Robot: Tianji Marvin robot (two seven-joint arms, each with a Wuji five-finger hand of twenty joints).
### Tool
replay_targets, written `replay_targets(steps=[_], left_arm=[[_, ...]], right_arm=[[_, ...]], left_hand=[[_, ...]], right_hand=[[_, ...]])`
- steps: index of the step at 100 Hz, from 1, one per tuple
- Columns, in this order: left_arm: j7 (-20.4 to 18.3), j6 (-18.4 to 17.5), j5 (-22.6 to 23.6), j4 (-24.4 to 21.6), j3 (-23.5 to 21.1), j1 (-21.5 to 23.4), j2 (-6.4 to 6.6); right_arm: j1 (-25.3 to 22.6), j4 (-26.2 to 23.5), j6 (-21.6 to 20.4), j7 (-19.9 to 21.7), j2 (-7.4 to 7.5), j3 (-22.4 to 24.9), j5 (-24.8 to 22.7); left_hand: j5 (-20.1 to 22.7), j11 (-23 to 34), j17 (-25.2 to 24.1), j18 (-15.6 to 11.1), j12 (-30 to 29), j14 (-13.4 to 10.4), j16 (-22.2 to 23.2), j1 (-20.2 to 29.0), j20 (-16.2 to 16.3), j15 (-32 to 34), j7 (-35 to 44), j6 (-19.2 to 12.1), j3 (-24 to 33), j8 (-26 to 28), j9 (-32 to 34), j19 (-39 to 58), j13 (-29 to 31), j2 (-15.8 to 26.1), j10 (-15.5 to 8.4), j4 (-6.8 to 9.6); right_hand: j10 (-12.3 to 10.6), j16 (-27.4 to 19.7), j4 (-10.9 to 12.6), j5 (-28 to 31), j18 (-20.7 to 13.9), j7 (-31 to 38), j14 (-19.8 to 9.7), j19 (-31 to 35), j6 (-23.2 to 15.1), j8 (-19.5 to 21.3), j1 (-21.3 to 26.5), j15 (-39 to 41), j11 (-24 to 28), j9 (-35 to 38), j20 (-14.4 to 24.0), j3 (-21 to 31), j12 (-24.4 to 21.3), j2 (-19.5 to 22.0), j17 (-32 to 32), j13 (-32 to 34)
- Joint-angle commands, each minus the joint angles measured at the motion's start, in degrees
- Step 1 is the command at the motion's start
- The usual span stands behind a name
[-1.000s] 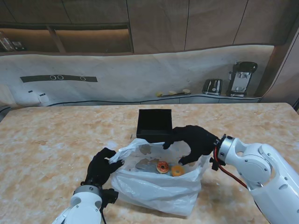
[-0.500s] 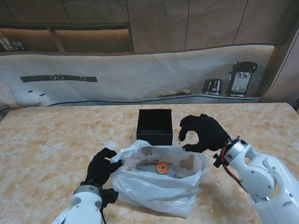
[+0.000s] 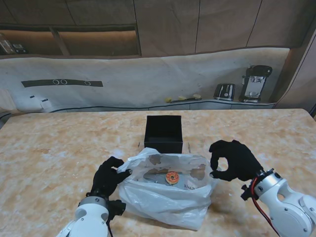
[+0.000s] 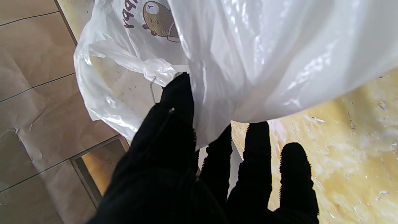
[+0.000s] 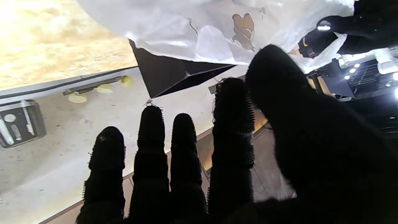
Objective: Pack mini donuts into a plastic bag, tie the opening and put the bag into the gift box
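Plastic bag [image 3: 168, 195] lying open, left hand [image 3: 107, 177] pinching its rim; right hand [image 3: 232, 161] hovering beside it, loosely curled, holding nothing.

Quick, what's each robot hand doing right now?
Left robot hand: pinching the plastic bag rim.
Right robot hand: open, holding nothing, beside the bag.

The plastic bag [image 3: 165, 200] hides all but one mini donut [image 3: 172, 177]; the left hand [image 3: 107, 177] fingertips vanish under its rim.
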Motion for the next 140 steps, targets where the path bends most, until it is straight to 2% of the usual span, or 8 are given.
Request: replay_targets(steps=[1, 21, 42, 78, 95, 118, 128, 140], left_arm=[[-0.56, -0.44, 0.01, -0.43, 0.17, 0.55, -0.26], [-0.12, -1.08, 0.02, -0.71, 0.21, 1.12, -0.29], [-0.22, -1.72, -0.11, -0.92, 0.54, 1.46, -0.19], [-0.93, -1.81, 0.42, -1.36, 0.24, 1.89, 0.06], [-0.86, -1.79, 0.36, -1.20, 0.45, 1.63, 0.03], [-0.98, -1.97, 0.45, -1.14, 0.50, 1.54, 0.08], [-0.98, -2.01, 0.49, -1.15, 0.47, 1.56, 0.09], [-1.03, -2.04, 0.42, -1.15, 0.50, 1.57, 0.09]], right_arm=[[-2.50, -0.60, 0.39, 0.31, -0.33, 0.65, -0.46], [-7.36, -1.26, 2.69, -1.70, -0.68, 1.64, -2.60], [-7.20, 1.04, 6.62, -5.70, -1.14, -1.80, -3.63], [-7.31, 3.10, 12.60, -9.36, -1.72, -4.80, -3.72], [-4.71, 6.69, 15.54, -14.08, -2.62, -9.65, -0.73], [-2.45, 9.28, 19.44, -19.34, -3.89, -14.10, 2.36], [-2.87, 8.95, 21.84, -20.27, -4.53, -15.26, 5.37], [-3.35, 8.50, 24.69, -20.00, -4.63, -15.87, 5.82]], left_hand=[[-0.55, 0.76, -0.90, -1.74, -0.34, -0.44, -0.71, 1.39, 0.39, -0.22, 2.45, -0.15, -1.62, 0.36, -0.98, 0.10, -0.88, 0.90, -1.33, 1.61], [-0.47, 0.65, -0.96, -1.71, -0.44, -0.39, -0.71, 1.40, 0.35, -0.22, 2.48, -0.09, -1.57, 0.29, -1.32, 0.09, -0.93, 0.88, -1.40, 1.61], [-0.26, 0.83, -0.93, -1.74, -0.29, -0.44, -0.72, 1.39, 0.33, -0.21, 2.54, -0.09, -1.57, 0.06, -1.12, 0.12, -0.89, 0.80, -1.47, 1.58], [-0.31, 0.83, -0.87, -1.72, -0.07, -0.47, -0.72, 1.45, 0.30, -0.21, 3.07, -0.13, -1.49, -0.74, -1.05, 0.14, -0.87, 0.78, -1.43, 1.58], [-0.50, 0.67, -0.86, -1.77, -0.26, -0.53, -0.73, 1.42, 0.31, -0.24, 3.23, -0.10, -1.49, -0.88, -1.42, 0.23, -1.04, 0.82, -1.53, 1.57], [-0.50, 0.80, -0.93, -1.83, -0.17, -0.64, -0.74, 1.44, 0.26, -0.19, 3.49, -0.11, -1.49, -1.19, -1.37, 0.25, -1.00, 0.89, -1.57, 1.55], [-0.58, 0.80, -0.99, -1.81, -0.16, -0.59, -0.75, 1.45, 0.22, -0.22, 3.55, -0.08, -1.50, -1.33, -1.38, 0.20, -1.08, 0.96, -1.50, 1.55], [-0.58, 0.81, -0.98, -1.81, -0.15, -0.61, -0.74, 1.45, 0.19, -0.20, 3.65, -0.07, -1.54, -1.40, -1.37, 0.19, -1.06, 0.94, -1.51, 1.53]], right_hand=[[-0.15, -0.75, -1.19, 1.28, 0.47, 0.89, 0.06, 0.09, -0.36, -0.85, 0.47, -1.01, -0.74, 0.59, -0.46, 0.93, -0.83, -3.00, -1.24, -1.28], [0.01, -0.98, -0.65, 1.61, 0.35, -0.12, 0.48, -0.71, -1.83, -4.40, -0.28, -1.89, -4.10, -0.37, -0.44, 0.10, -2.87, -1.12, -2.46, -3.20], [0.32, -1.11, -0.39, 1.65, 0.10, -0.12, 0.62, -0.62, -1.54, -6.69, 0.02, -1.71, -5.09, -0.92, -0.42, -0.75, -4.65, -0.15, -3.31, -4.37], [1.09, -1.15, 0.24, 1.15, -0.23, -0.09, 1.23, 0.09, 0.27, -8.44, 0.52, -0.98, -4.22, -1.56, -0.62, -1.60, -5.45, 1.89, -4.01, -5.84], [1.47, -1.64, 0.44, 0.25, -1.10, -0.41, 0.55, 1.03, 0.78, -9.14, 0.60, -0.48, -2.18, -4.95, -1.32, -2.38, -5.58, 4.07, -4.45, -10.14], [1.65, -2.20, 0.22, -0.31, -1.66, -0.70, 0.61, 1.86, 1.42, -9.71, 0.04, 0.54, -0.87, -6.05, -1.88, -2.13, -6.30, 5.41, -6.16, -11.53], [2.05, -2.43, -0.07, -0.18, -1.35, -0.75, 0.99, 1.85, 2.52, -10.26, 0.11, 0.70, -0.68, -6.08, -2.11, -1.89, -6.76, 5.42, -7.83, -12.50], [2.44, -2.74, -0.31, -0.23, -1.11, -0.76, 1.38, 1.63, 2.87, -10.80, 0.35, 0.62, -1.01, -6.52, -2.37, -1.98, -7.40, 5.61, -9.50, -13.41]])
